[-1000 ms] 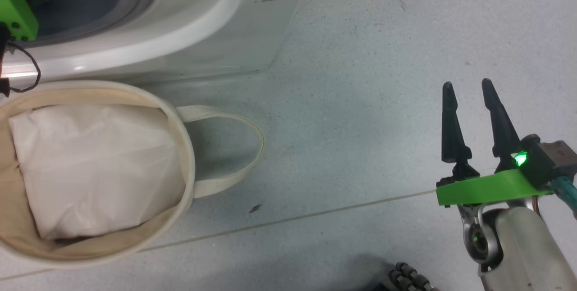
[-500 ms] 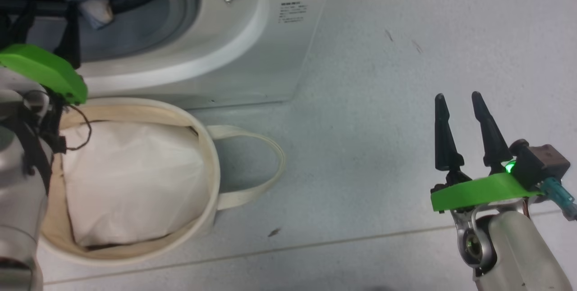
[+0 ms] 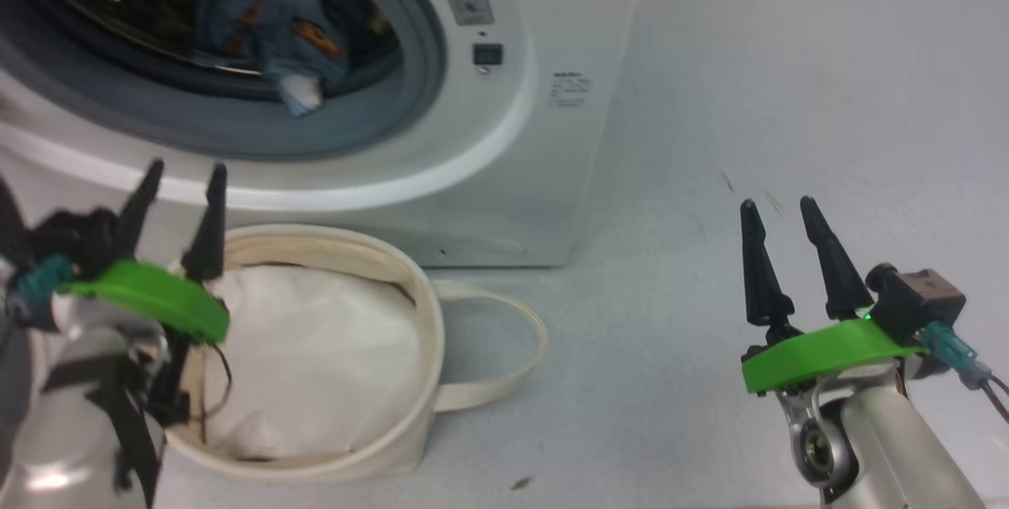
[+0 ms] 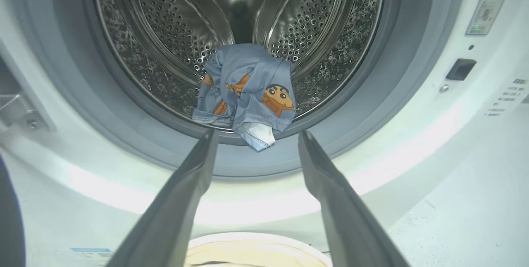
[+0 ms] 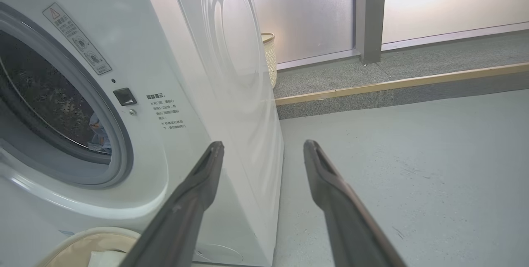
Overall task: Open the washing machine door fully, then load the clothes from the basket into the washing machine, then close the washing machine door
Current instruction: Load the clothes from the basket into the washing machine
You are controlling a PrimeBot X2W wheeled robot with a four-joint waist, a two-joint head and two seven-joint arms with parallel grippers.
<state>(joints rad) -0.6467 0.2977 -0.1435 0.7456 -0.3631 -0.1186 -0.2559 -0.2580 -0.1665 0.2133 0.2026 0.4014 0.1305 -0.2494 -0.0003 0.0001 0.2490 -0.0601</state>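
Note:
The washing machine (image 3: 504,139) stands with its round opening uncovered; its door is open at the left, partly in view. The clothes (image 4: 248,89), light blue with orange cartoon prints, lie at the front lip of the steel drum (image 4: 165,31), and one corner hangs onto the grey gasket (image 4: 363,106). They also show in the head view as clothes (image 3: 276,28). The cream basket (image 3: 410,280) sits on the floor before the machine, holding white padding (image 3: 315,351). My left gripper (image 3: 187,170) is open and empty above the basket's left rim, its fingers pointing at the drum. My right gripper (image 3: 776,206) is open and empty over bare floor to the right.
A metal hinge bracket (image 4: 18,112) sits at the opening's left side. The basket's loop handle (image 3: 504,351) lies on the floor to its right. Behind the machine are a wicker bin (image 5: 269,58), a raised step (image 5: 392,89) and frosted glass panels.
The head camera has tilted up, bringing the drum and clothes into view. My left gripper has drawn back from the drum mouth to above the basket. The right gripper has barely moved.

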